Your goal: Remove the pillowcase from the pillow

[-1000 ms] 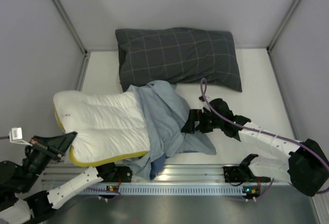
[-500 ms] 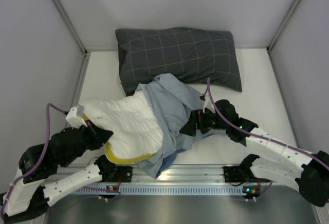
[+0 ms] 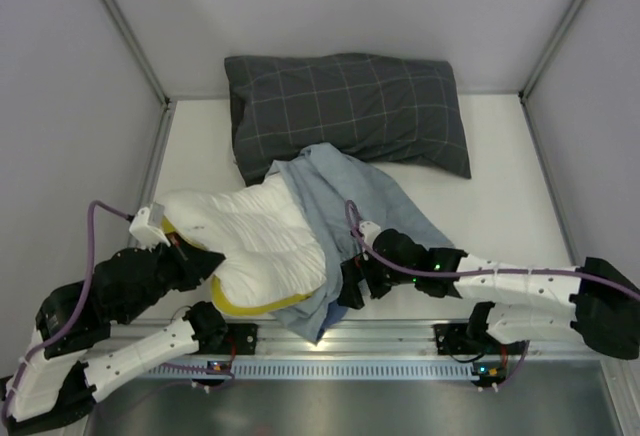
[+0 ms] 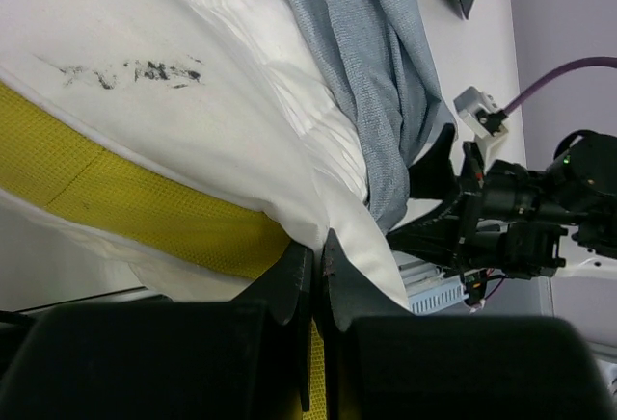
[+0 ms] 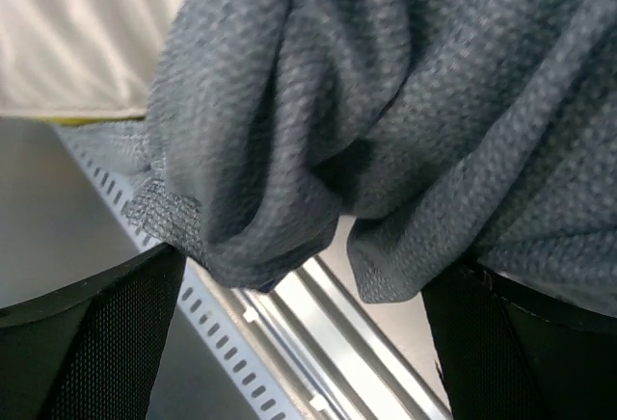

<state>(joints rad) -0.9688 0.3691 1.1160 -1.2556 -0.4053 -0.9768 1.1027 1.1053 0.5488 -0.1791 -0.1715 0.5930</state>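
Observation:
The white pillow (image 3: 255,241) with yellow piping (image 3: 250,306) lies at the near left, bunched up. My left gripper (image 3: 208,262) is shut on its left edge; in the left wrist view the jaws (image 4: 316,251) pinch white pillow (image 4: 145,73) fabric beside the yellow piping (image 4: 145,208). The blue-grey pillowcase (image 3: 345,196) still covers the pillow's right end and trails to the right. My right gripper (image 3: 348,284) stands open at the case's near edge. In the right wrist view, folds of the pillowcase (image 5: 366,102) hang between its wide-apart fingers (image 5: 87,343).
A dark grey checked pillow (image 3: 350,111) lies across the back of the table. The metal rail (image 3: 340,341) (image 5: 289,343) runs along the near edge, right under the hanging cloth. Grey walls close in on the left, right and back.
The left arm pulled the pillow's left edge in from the far left, bunching the pillow, then held still. The right gripper moved from the case's middle down to its near edge; the case spread rightward.

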